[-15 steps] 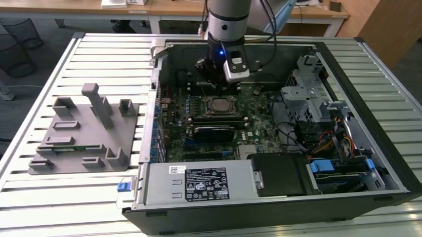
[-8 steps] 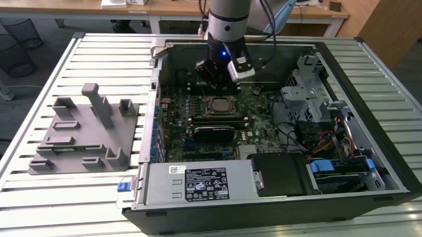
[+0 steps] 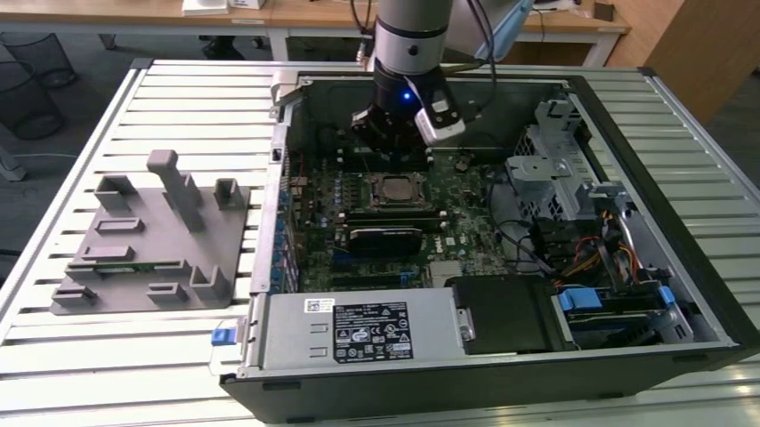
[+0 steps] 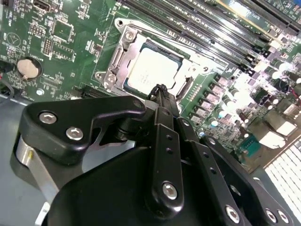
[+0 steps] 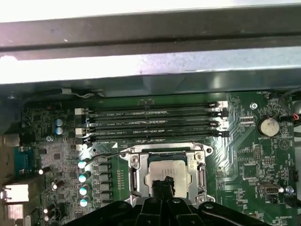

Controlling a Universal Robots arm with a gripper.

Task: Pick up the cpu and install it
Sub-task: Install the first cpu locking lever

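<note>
The cpu [image 3: 396, 189] lies flat in its socket on the green motherboard [image 3: 464, 191] inside the open computer case. Its pale silvery top shows in both wrist views [image 4: 149, 70] [image 5: 161, 170], framed by the metal socket bracket [image 4: 120, 56]. My gripper [image 3: 392, 158] hangs just above the board, slightly behind the socket in the exterior view. Its black fingertips meet in a point over the chip's edge [image 4: 160, 90] [image 5: 164, 182]. The gripper is shut with nothing between the fingers.
A grey plastic fixture [image 3: 142, 240] sits on the slatted table at the exterior view's left. The case holds a power supply [image 3: 356, 329] in front, a drive cage and cables [image 3: 570, 196] on the right, memory slots [image 5: 150, 122] and a coin battery [image 5: 268, 126].
</note>
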